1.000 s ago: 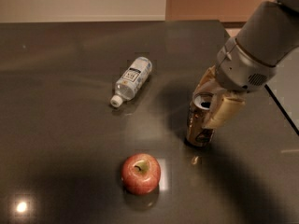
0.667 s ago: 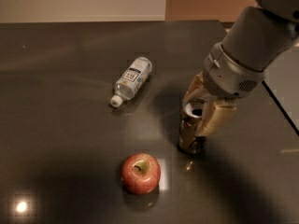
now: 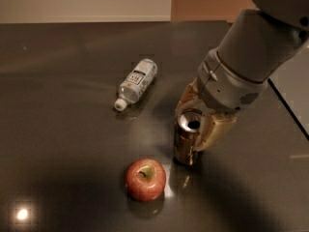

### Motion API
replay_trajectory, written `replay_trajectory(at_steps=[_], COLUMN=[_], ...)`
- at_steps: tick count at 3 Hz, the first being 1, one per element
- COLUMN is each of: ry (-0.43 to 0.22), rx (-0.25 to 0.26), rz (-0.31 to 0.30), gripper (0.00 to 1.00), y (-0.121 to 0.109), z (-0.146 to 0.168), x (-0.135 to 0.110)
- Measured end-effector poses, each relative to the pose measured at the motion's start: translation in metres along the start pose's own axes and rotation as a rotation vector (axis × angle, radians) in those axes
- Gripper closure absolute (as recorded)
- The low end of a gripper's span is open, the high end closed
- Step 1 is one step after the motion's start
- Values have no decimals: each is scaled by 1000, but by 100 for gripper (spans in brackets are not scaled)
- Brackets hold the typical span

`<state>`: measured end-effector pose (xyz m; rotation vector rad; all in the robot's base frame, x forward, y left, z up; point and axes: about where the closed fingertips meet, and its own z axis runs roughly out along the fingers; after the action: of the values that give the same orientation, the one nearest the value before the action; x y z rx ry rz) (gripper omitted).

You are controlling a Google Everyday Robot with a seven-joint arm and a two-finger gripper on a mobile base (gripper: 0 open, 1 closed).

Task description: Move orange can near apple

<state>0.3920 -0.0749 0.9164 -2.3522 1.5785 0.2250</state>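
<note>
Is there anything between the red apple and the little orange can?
No. In the camera view only bare dark table lies between the round red apple and the brownish-orange drink can, which the gripper clasps from above.

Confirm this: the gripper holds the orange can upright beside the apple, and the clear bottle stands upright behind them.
One thing is wrong: the camera view shows the clear bottle lying on its side, not standing. The rest holds: the gripper holds the orange can upright beside the apple.
</note>
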Motion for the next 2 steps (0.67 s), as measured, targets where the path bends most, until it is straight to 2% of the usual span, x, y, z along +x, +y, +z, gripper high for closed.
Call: replay_trajectory(at_steps=[1,2], ry=[-8,-23], rx=[10,4], rz=[-27,-27], gripper=[82,59], y=[3,4], z=[1,5], x=[-6,-7])
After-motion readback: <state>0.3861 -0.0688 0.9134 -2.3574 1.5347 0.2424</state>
